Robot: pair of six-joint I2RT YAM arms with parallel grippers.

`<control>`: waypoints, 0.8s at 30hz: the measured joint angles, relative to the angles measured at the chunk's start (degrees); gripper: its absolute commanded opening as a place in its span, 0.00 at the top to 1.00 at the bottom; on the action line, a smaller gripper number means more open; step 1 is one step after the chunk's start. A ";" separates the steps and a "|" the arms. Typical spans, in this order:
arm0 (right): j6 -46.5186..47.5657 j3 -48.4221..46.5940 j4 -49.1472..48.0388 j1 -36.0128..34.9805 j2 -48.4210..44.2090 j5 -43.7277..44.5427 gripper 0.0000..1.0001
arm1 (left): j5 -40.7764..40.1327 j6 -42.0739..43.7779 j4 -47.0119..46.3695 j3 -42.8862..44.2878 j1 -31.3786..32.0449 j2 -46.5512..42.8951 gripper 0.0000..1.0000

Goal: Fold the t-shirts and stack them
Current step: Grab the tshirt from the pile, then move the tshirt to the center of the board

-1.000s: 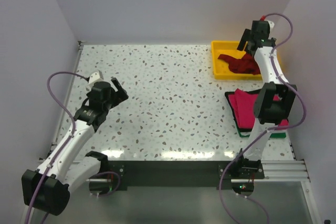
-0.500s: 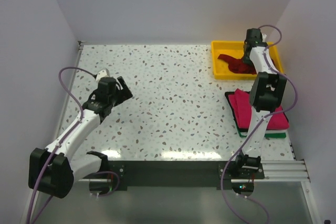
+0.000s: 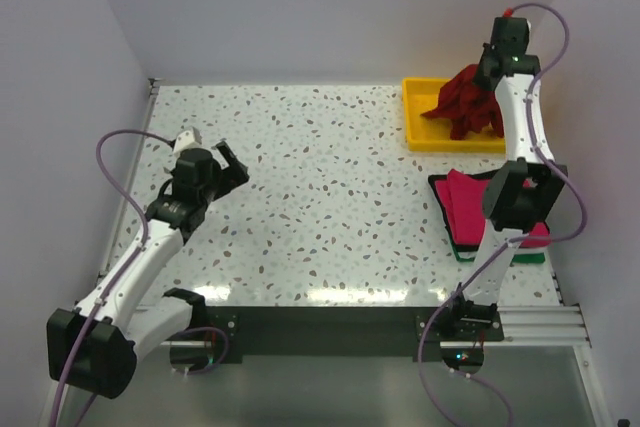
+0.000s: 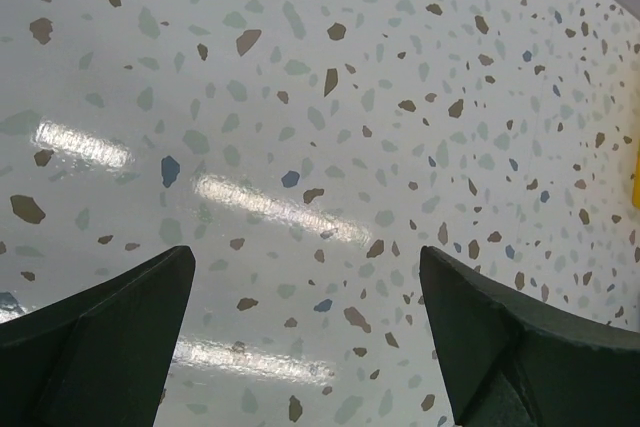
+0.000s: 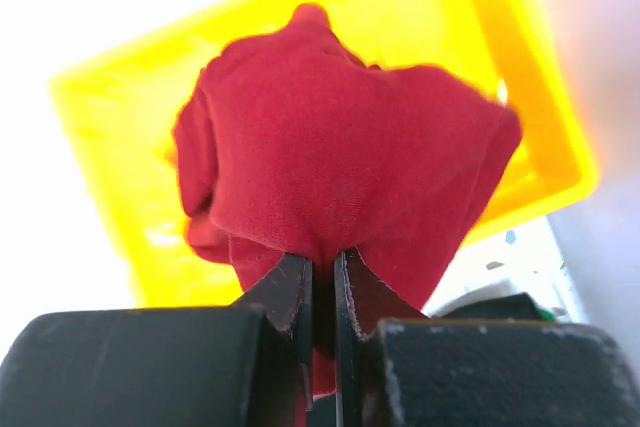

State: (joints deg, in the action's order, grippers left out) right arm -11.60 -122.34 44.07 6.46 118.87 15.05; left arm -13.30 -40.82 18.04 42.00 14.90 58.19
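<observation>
The right gripper point(image 5: 322, 262) pinches the dark red shirt point(image 5: 340, 157) tight, holding it above the yellow tray point(image 3: 408, 107) at one o'clock, perhaps brushing it. The left gripper point(image 3: 228, 169) gapes empty at nine o'clock.

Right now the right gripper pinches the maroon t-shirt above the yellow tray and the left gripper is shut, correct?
No: the left gripper is open, jaws wide apart, as the left wrist view shows. The right gripper does pinch the maroon t-shirt above the yellow tray.
</observation>
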 measured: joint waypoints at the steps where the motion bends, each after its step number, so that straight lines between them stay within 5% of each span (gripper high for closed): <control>1: 0.52 -0.52 0.28 -0.68 -2.12 -0.15 1.00 | 0.09 -0.02 0.04 0.00 -0.04 -0.90 0.00; 7: 5.44 -3.63 0.13 -14.93 -18.21 0.63 1.00 | 0.52 -0.07 0.90 -0.42 -0.09 -5.88 0.00; 11: 6.49 -5.27 -2.21 -27.34 -24.70 -8.11 1.00 | 0.48 -0.09 2.45 -0.98 -0.15 -9.46 0.00; 18: 4.24 1.44 -5.16 -32.30 -29.94 -23.39 0.92 | -1.05 -0.76 7.54 -1.03 -0.15 -15.67 0.00; 21: 1.75 19.71 -9.20 -32.26 -35.87 -20.79 0.51 | -2.67 -1.70 10.14 -1.05 -0.15 -18.08 0.00; 22: 1.03 27.54 -10.91 -32.28 -38.21 -18.40 0.18 | -3.34 -2.05 11.23 -1.05 -0.15 -18.60 0.00; 23: 0.57 32.74 -10.58 -32.22 -39.43 -16.28 0.03 | -3.85 -2.23 12.15 -1.05 -0.15 -18.93 0.00; 24: -0.28 39.34 -11.04 -32.17 -40.37 -12.61 0.01 | -4.42 -2.60 13.33 -1.05 -0.15 -19.21 0.00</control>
State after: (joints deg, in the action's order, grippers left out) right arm -11.88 -83.00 33.04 -25.71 78.50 2.44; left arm -17.72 -43.42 31.38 40.95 14.74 38.98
